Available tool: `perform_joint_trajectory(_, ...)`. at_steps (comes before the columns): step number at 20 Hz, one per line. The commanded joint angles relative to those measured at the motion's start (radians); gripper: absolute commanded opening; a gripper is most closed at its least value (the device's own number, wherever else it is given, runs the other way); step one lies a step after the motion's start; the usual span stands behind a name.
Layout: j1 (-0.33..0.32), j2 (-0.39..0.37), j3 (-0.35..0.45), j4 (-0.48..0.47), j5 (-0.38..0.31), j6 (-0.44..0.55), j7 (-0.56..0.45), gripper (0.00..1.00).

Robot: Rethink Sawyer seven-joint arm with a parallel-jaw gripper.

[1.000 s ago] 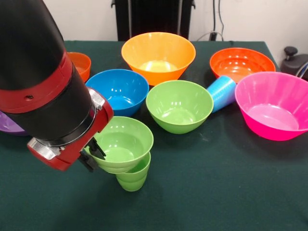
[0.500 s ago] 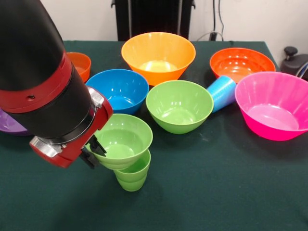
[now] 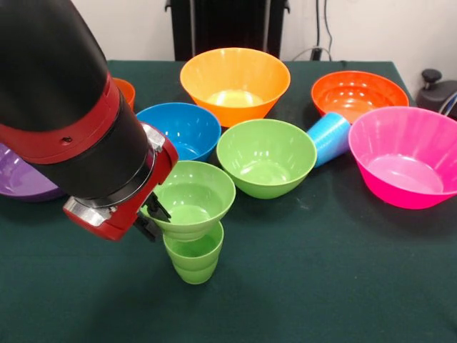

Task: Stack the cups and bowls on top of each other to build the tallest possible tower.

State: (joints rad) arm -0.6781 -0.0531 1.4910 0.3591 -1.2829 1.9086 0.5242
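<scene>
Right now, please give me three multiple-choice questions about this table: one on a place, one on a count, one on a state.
1. Where is the small green bowl?
A. in the pincer
B. inside the pink bowl
C. upside down on the table

2. How many green bowls are visible?
A. one
B. two
C. four

3. How does the light blue cup lie?
A. upright
B. on its side
C. stacked in a bowl

Answers: 1 A, the bowl is held in the air with the pincer at its rim. 2 B, the small one plus the larger green bowl. 3 B, it lies tipped between the larger green bowl and the pink one.
</scene>
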Motion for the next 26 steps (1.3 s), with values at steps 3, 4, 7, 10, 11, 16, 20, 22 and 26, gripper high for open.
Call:
perform_joint_trajectory(3, 0.009, -0.025, -0.178, 0.07, 0.057, -0.097, 0.207, 0.0)
perform_joint_trajectory(4, 0.011, -0.024, -0.183, 0.068, 0.062, -0.1, 0.206, 0.0)
perform_joint_trajectory(7, 0.012, -0.021, -0.205, 0.077, 0.096, -0.117, 0.211, 0.0)
perform_joint_trajectory(10, 0.011, -0.021, -0.226, 0.086, 0.133, -0.138, 0.215, 0.0)
perform_joint_trajectory(11, 0.013, -0.021, -0.229, 0.083, 0.142, -0.138, 0.215, 0.0)
perform_joint_trajectory(16, 0.028, -0.017, -0.239, 0.055, 0.174, -0.138, 0.212, 0.0)
perform_joint_trajectory(20, 0.037, -0.017, -0.252, 0.045, 0.194, -0.14, 0.21, 0.0)
perform_joint_trajectory(22, 0.04, -0.017, -0.259, 0.046, 0.199, -0.144, 0.211, 0.0)
perform_joint_trajectory(26, 0.043, -0.015, -0.284, 0.064, 0.228, -0.168, 0.237, 0.0)
